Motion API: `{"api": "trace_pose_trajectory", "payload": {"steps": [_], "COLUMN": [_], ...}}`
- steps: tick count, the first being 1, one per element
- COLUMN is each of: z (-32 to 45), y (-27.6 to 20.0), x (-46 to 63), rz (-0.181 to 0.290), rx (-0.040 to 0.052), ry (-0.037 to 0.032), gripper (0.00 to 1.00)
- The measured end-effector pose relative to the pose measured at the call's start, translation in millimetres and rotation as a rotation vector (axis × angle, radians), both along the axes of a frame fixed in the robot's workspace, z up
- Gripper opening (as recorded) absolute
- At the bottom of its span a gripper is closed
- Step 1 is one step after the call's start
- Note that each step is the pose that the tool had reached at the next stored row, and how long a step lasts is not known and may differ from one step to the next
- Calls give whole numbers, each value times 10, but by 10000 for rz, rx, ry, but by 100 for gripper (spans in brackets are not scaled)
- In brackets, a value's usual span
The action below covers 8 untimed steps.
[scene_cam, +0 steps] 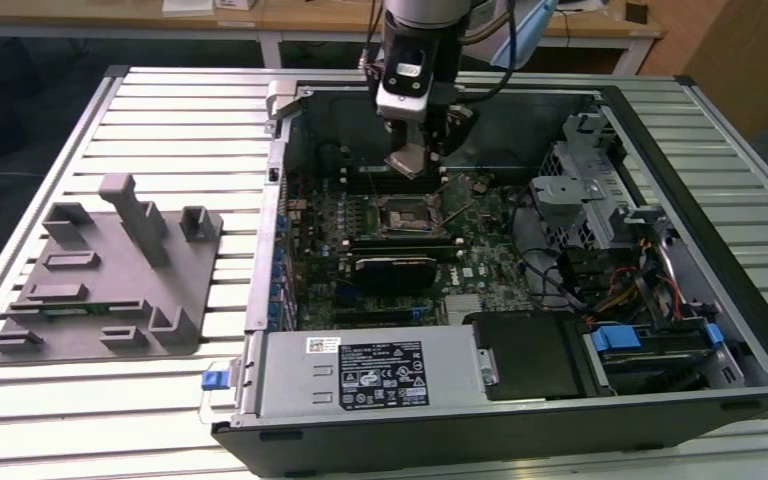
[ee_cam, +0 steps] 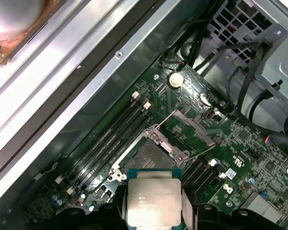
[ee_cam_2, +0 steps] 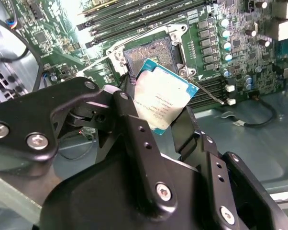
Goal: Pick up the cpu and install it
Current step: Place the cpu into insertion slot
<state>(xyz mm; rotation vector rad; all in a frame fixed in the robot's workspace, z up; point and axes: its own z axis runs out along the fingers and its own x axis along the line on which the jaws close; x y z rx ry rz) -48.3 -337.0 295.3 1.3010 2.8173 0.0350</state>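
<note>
In the second wrist view, the fingers [ee_cam_2: 134,124] of the gripper [ee_cam_2: 159,110] cover two edges of the cpu [ee_cam_2: 159,96], and the cpu hides a corner of the socket [ee_cam_2: 151,50]. In the exterior view, the arm [scene_cam: 424,20] is cut off at 12 o'clock.

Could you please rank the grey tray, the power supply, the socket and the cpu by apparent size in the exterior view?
grey tray
power supply
socket and cpu: too alike to rank, the cpu tilted

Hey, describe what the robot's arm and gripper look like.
The arm is a silver-grey cylinder ending in a black block with a white label, dark cables beside it. The gripper is black metal: flat jointed links and slim fingers with silver screws and small holes.
</note>
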Motion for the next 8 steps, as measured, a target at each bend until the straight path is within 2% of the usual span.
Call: {"api": "trace_pose_trajectory", "payload": {"steps": [8], "z": [-1], "y": [0], "x": [0], "rz": [-996], "rx": [-2], "ry": [0], "gripper": [54]}}
